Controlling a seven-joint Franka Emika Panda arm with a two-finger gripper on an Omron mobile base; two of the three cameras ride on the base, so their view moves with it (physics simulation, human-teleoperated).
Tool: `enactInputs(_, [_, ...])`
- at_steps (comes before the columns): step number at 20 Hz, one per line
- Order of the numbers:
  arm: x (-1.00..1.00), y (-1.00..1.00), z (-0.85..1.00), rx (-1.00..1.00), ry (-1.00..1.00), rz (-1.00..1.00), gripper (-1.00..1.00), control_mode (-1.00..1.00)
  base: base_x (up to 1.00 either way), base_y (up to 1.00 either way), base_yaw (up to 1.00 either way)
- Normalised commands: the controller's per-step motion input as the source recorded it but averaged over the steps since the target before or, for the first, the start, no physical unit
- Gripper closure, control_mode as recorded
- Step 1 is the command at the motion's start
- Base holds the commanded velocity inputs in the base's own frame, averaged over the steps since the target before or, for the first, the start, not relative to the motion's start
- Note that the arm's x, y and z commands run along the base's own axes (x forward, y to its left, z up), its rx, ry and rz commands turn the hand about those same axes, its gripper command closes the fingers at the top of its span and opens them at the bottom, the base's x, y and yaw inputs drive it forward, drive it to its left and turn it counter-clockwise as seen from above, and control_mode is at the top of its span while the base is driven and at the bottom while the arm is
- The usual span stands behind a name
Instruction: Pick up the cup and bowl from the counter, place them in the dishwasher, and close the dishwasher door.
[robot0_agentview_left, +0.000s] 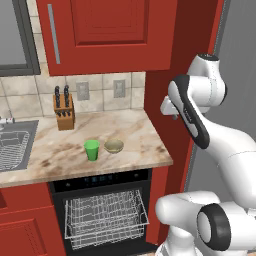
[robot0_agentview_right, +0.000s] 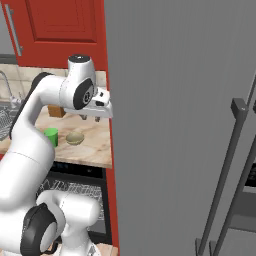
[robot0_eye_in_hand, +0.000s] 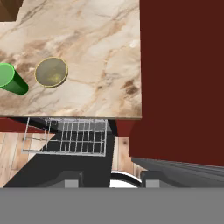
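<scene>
Presently the cup (robot0_agentview_left: 91, 150) and the bowl (robot0_agentview_left: 114, 146) are seen side by side on the counter (robot0_agentview_left: 145, 135), above the open dishwasher (robot0_agentview_left: 102, 210), gripper (robot0_agentview_right: 89, 118) held apart, fingers' spread cannot be told

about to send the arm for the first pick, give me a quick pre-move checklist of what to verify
1. Small bright green tumbler cup upright on the beige veined marble counter: ok.
2. Shallow olive-tan round bowl beside the cup, apart from it: ok.
3. Black dishwasher open, white wire rack pulled out: ok.
4. Rack free of other dishes: ok.
5. End effector raised above the counter, holding nothing: ok.
6. End effector jaws open: cannot tell.
</scene>
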Motion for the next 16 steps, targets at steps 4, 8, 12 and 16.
enactInputs(4, [0.02, 0.0, -0.01, 0.0, 0.0, 0.0, -1.0, -1.0, 0.0, 0.0, 0.0])
enactInputs(8, [0.0, 0.09, -0.07, 0.0, 0.0, 0.0, -1.0, -1.0, 0.0, 0.0, 0.0])
enactInputs(12, [0.01, 0.21, -0.07, 0.0, 0.0, 0.0, -1.0, -1.0, 0.0, 0.0, 0.0])
enactInputs(16, [0.01, 0.25, -0.11, 0.0, 0.0, 0.0, -1.0, -1.0, 0.0, 0.0, 0.0])
